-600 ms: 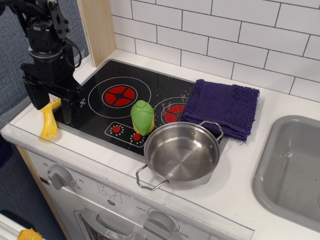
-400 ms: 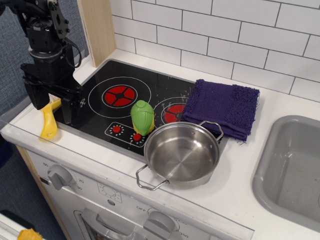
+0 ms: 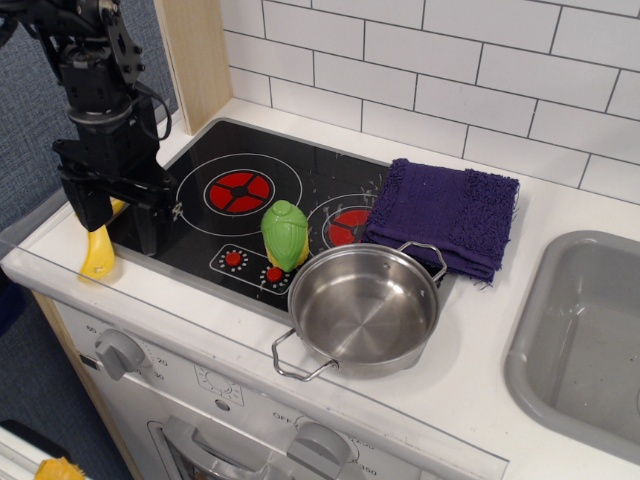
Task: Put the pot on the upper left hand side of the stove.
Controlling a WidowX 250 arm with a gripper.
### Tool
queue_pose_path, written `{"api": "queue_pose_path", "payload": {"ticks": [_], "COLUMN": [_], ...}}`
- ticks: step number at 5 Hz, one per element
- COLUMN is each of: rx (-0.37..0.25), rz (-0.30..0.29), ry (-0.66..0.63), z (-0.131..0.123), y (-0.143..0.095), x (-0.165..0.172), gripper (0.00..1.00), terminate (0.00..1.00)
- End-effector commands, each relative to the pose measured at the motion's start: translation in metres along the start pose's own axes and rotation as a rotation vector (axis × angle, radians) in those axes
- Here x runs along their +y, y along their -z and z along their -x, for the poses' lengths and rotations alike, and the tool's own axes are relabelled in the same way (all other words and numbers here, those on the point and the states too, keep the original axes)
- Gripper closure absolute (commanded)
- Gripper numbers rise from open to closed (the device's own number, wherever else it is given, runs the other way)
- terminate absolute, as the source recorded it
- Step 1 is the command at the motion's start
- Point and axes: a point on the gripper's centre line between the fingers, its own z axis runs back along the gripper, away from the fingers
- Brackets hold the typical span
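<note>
Pot (image 3: 363,308): empty, upright, at stove's (image 3: 200,225) 4 o'clock corner, overlapping its rim, touching purple towel (image 3: 445,214); green toy veg (image 3: 286,235) just at pot's 10 o'clock. Gripper (image 3: 119,222): at stove's 9 o'clock edge, fingers (image 3: 150,225) parted w/ yellow item (image 3: 98,250) between, not gripped; white tabletop (image 3: 480,380) carries all.

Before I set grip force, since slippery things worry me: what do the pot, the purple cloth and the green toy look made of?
The pot looks like polished stainless steel: mirror-like reflections, thin wire loop handles. The purple cloth looks like soft terry fabric: fuzzy, fringed edges, folded layers. The green toy is probably smooth moulded plastic, with an even colour and a slight sheen.
</note>
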Motion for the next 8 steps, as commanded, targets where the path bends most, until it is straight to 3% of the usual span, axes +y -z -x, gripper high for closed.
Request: {"api": "queue_pose_path", "payload": {"ticks": [1, 2, 3, 4, 7, 8], "rx": [-0.18, -0.163, -0.165, -0.154, -0.16, -0.124], "rz": [0.024, 0.061, 0.042, -0.017, -0.007, -0.013], "ry": [0.175, 0.335, 0.461, 0.498, 0.379, 0.369], "z": [-0.007, 0.004, 0.023, 0.028, 0.004, 0.002], "y": [-0.069, -0.067, -0.062, -0.054, -0.031, -0.014], "x": [-0.063, -0.112, -0.161, -0.211, -0.248, -0.251], "gripper": [0.0, 0.0, 0.0, 0.0, 0.0, 0.0], "terminate": [0.0, 0.0, 0.0, 0.0, 0.0, 0.0]}}
